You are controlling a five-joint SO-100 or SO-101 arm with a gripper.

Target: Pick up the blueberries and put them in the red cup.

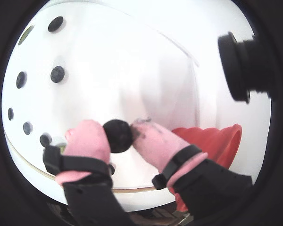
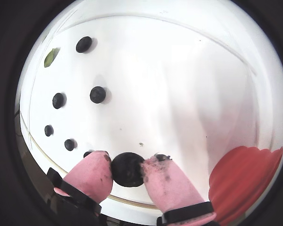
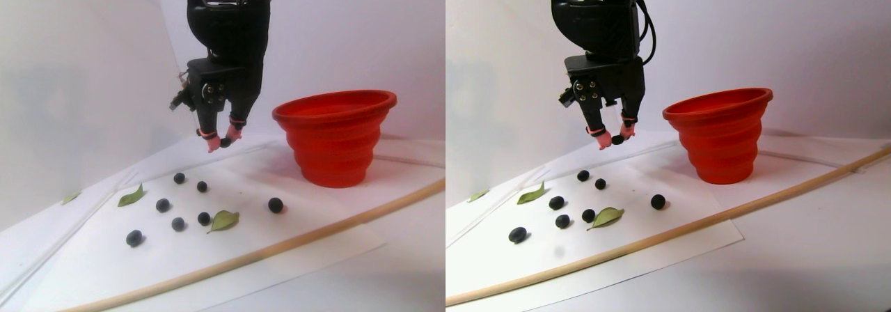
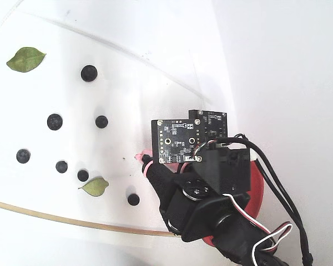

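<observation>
One blueberry [image 2: 128, 169] sits pinched between the pink-tipped fingers [image 2: 90, 175] of the claw [image 1: 119, 136], lifted clear of the white sheet [image 3: 230, 242] on the table. The red cup [image 3: 335, 136] stands just to the claw's right in the stereo pair view. Seven more blueberries [image 4: 55, 121] lie scattered on the sheet among green leaves [image 4: 25, 59], with a thin wooden stick [image 3: 292, 241] lying across the sheet's front.

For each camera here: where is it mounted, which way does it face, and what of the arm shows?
Both wrist views: ride on the gripper, looking down past pink fingertips at a held blueberry.
Stereo pair view: low at table side, facing the red cup; arm hangs from above.
Fixed view: overhead, looking down on the arm's back.
Shared: loose blueberries, cup.
</observation>
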